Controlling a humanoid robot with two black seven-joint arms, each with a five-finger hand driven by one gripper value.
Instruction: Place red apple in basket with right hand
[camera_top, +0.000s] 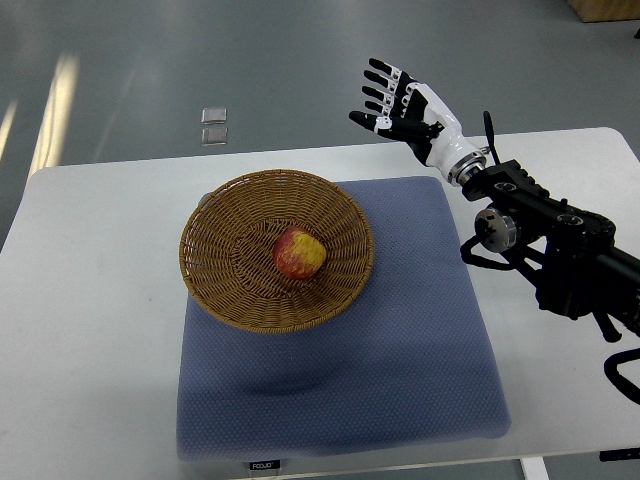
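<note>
Red apple (299, 253) sitting inside basket (228, 240) — firm, smooth, rollable, best cupped around its middle; right hand (400, 108) hovering beyond basket, fingers spread, empty.

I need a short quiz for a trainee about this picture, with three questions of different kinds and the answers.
1. True or false: the red apple lies inside the basket.
2. What lies under the basket? A) blue mat B) metal tray C) bare table
3. Which state is the right hand in, and does it hold anything?

Key
1. True.
2. A, the blue mat.
3. Its fingers are spread; it holds nothing, raised beyond the mat's far right corner.
</note>
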